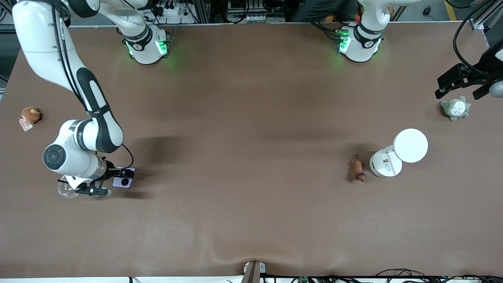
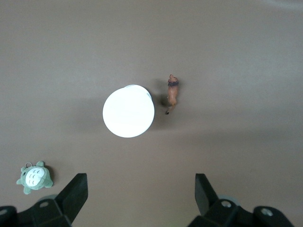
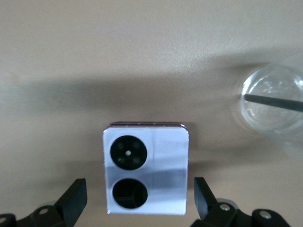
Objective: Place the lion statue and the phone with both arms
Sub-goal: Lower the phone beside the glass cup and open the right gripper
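Over phone [image 3: 145, 171], right tool [image 3: 137, 201] released, left tool [image 2: 139, 196] released, edge-cropped, lion statue [image 1: 357, 169] untouched

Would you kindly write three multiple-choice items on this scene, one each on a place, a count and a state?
1. The lion statue lies beside:
A. the white lamp
B. the clear cup
C. the brown plush

2. Black circles on the phone:
A. one
B. two
C. four

3. The right gripper is:
A. shut on the phone
B. open around the phone
C. open over bare table

Answers: 1 A, the statue sits next to the lamp's base. 2 B, the right wrist view shows two. 3 B, the fingers stand apart either side of the phone.
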Tool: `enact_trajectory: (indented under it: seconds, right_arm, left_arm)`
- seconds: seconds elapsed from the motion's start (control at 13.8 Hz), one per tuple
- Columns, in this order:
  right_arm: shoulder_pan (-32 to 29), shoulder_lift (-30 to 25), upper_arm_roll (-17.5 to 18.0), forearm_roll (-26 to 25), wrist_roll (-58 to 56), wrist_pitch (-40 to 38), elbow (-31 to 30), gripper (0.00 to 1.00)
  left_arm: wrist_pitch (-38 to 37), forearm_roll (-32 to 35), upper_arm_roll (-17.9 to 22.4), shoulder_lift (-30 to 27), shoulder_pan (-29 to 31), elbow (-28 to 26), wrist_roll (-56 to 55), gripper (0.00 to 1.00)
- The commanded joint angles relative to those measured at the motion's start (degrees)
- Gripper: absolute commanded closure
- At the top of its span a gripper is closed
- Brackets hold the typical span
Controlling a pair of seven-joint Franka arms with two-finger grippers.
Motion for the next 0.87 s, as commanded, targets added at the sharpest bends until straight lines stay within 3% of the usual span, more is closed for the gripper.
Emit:
enact_trajectory:
  seconds: [0.0,0.43,0.8]
  right_arm:
    - [-0.4,-4.9,0.5,0.0,-0.5,-5.3,0.1,0.0]
    - [-0.7,-17.8,0.5,0.0,-0.1,-17.4,0.5,0.0]
    - [-4.2,-25.4,-0.8,0.0,-1.6,-34.6,10.6,0.0]
  left_arm:
    - [-0.8,0.0,0.1,0.6,0.1,0.4,1.1,0.0]
    - [-1.1,0.0,-0.1,0.6,-0.1,0.3,0.2,0.0]
    - [-1.1,0.0,-0.2,1.1,-0.8,0.4,-1.3,0.0]
